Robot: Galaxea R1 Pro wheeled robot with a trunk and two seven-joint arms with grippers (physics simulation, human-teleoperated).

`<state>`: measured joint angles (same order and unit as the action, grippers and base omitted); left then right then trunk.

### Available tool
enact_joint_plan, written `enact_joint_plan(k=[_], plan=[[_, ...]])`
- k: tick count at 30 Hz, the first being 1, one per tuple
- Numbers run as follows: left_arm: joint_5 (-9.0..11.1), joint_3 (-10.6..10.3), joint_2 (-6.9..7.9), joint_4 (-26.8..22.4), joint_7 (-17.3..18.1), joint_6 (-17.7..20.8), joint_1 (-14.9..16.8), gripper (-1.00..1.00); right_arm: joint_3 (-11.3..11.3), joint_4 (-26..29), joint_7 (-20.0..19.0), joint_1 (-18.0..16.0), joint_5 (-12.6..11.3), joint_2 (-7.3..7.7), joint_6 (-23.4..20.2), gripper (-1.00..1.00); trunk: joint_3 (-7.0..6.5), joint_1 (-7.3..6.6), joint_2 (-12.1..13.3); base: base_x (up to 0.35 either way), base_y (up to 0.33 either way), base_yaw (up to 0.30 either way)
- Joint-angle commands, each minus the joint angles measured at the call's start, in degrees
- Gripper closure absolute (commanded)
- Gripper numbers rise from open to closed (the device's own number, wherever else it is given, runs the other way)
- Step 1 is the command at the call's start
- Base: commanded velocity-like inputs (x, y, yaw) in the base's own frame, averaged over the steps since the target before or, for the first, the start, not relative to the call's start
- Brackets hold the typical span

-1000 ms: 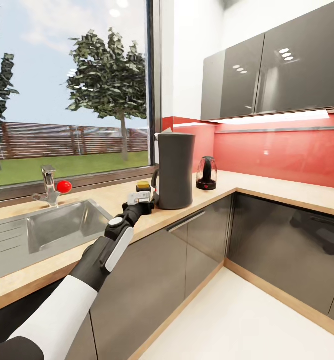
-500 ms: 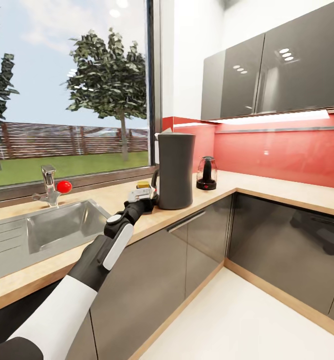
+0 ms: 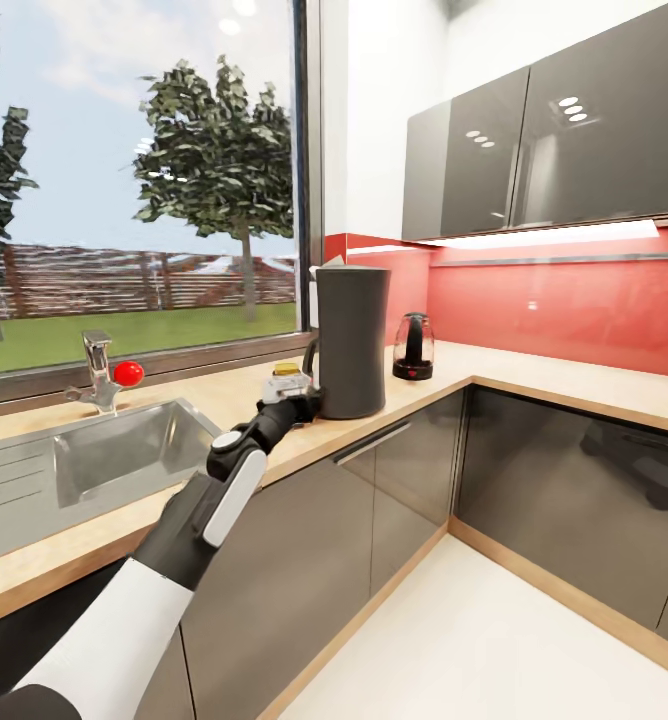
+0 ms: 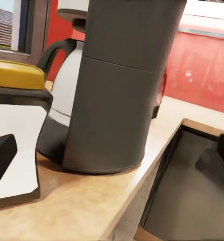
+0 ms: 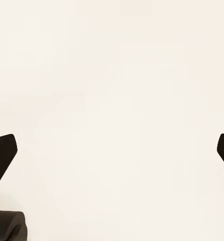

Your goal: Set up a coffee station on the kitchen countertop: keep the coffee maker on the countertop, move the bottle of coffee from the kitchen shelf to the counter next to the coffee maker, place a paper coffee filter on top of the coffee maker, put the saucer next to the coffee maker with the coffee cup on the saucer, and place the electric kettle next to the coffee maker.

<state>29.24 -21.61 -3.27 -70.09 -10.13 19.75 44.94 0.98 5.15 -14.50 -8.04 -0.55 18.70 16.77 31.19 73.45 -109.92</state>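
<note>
The tall dark grey coffee maker (image 3: pixel 352 340) (image 4: pixel 124 85) stands on the wood-grain kitchen countertop (image 3: pixel 534 375). Just left of it, the bottle of coffee (image 3: pixel 286 379) (image 4: pixel 14 115), with its yellow cap and white label, rests upright on the counter. My left gripper (image 3: pixel 298 404) (image 4: pixel 112 150) is low at the counter edge. It is open, and the bottle sits by one fingertip (image 4: pixel 0 156), not between the two. The clear electric kettle (image 3: pixel 413 347) stands to the right, a little apart. The thin kitchen shelf (image 3: pixel 574 259) is bare. My right gripper (image 5: pixel 112 150) hangs open over pale floor. Saucer and coffee cup are out of view.
A steel sink (image 3: pixel 104 455) with a tap (image 3: pixel 98 372) and a red knob lies left of the bottle. A white carafe with a dark handle (image 4: pixel 67 80) sits behind the coffee maker. Dark wall cabinets (image 3: pixel 554 130) hang above the red backsplash. The counter turns a corner at right.
My left arm has sunk a little and the gripper has eased right toward the coffee maker's base. The bottle's cap stays in nearly the same spot.
</note>
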Motion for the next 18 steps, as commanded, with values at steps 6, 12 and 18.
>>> enact_joint_plan(k=[6, 12, 18], plan=[[0.7, -0.1, -0.04, -2.6, 5.6, 0.2, -2.4, -1.00, 0.1, -0.1, -0.2, 0.0, -0.1, 0.02, 0.2, -1.00, 0.07, -0.01, 0.0, 0.000, 0.000, 0.000], [1.0, -1.1, 0.05, -6.1, 17.8, 0.2, -6.1, -1.00, 0.1, -0.1, -0.2, 0.0, -0.1, 0.02, 0.2, -1.00, 0.07, -0.01, 0.0, 0.000, 0.000, 0.000], [1.0, -5.3, 0.27, -6.3, 29.9, 0.2, -6.9, -1.00, 0.1, -0.1, -0.2, 0.0, -0.1, 0.02, 0.2, -1.00, 0.07, -0.01, 0.0, 0.000, 0.000, 0.000]])
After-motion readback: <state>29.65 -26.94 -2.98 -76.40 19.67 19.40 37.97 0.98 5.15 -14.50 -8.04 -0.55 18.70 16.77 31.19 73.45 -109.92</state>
